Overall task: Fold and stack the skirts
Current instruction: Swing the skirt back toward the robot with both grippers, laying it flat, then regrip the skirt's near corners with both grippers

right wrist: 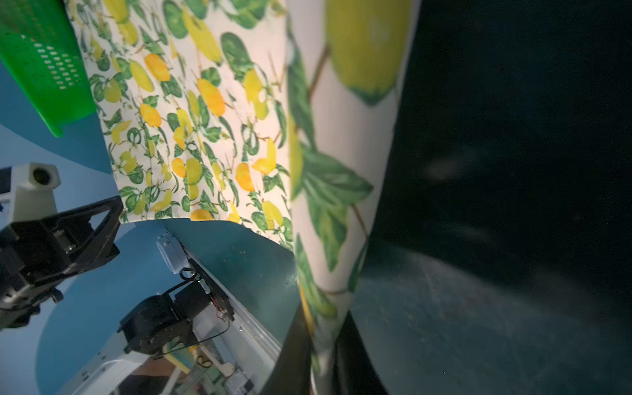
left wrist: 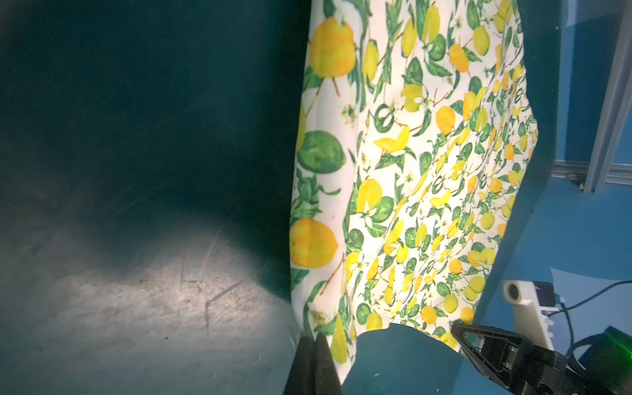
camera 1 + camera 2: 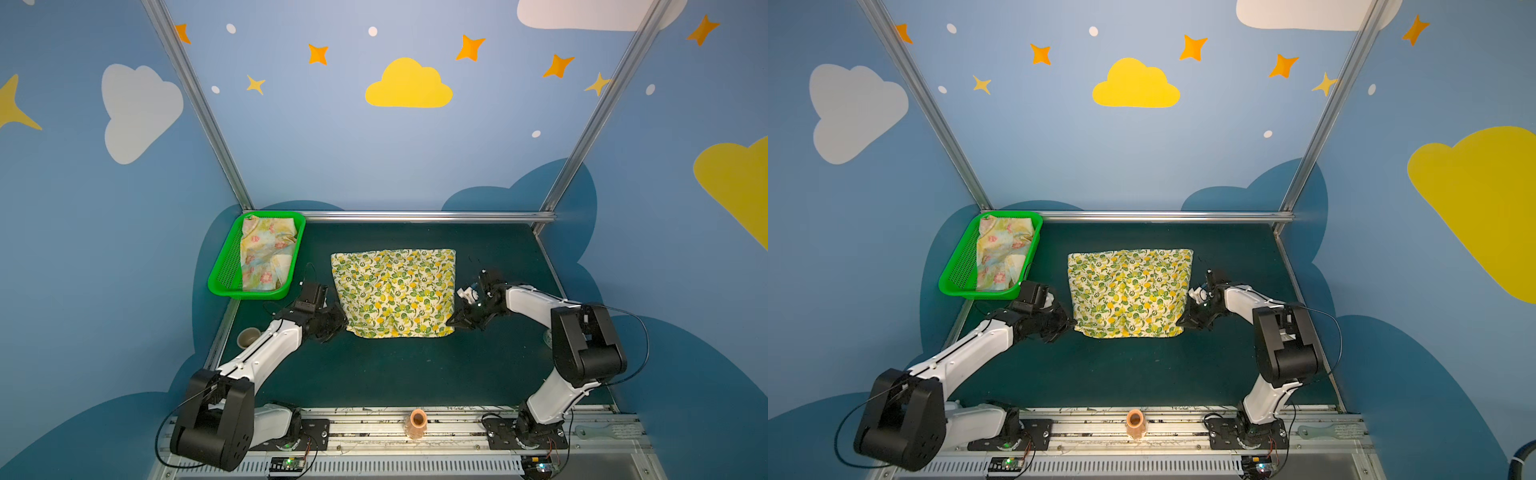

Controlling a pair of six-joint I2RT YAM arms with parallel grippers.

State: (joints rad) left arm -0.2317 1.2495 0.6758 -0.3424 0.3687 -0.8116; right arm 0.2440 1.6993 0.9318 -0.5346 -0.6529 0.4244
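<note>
**Lemon skirt spread mid-surface, a pincer at each near corner**

The surface [image 3: 395, 374] is dark green and matte. It looks scuffed and scratched where the wrist lights hit it. Blue walls close it in on three sides, painted with clouds and orange stars, with a yellow cloud [image 3: 409, 85] on the back wall. Aluminium posts [image 3: 195, 99] rise from the two far corners, and a metal rail runs along the back edge.

The lemon skirt [image 3: 395, 293] is spread as a rough rectangle at the centre of the surface in both top views, its near edge raised. The floral skirt [image 3: 266, 253] sits crumpled in the green basket [image 3: 228, 268] at the far left corner, well apart from the lemon skirt.

The left pincer [image 3: 338, 322] is raised at the lemon skirt's near left corner. In the left wrist view its fingers [image 2: 323, 362] stand close together with the cloth edge right against them, but I can't tell if cloth is pinched. The right pincer [image 3: 455, 322] is at the near right corner. In the right wrist view the cloth runs between its fingers [image 1: 347, 362] with only a narrow gap — it holds that corner.

A small brown cup [image 3: 248, 336] sits at the left edge of the surface beside the left arm. A tan vase [image 3: 417, 422] lies on the front rail between the arm bases.
</note>
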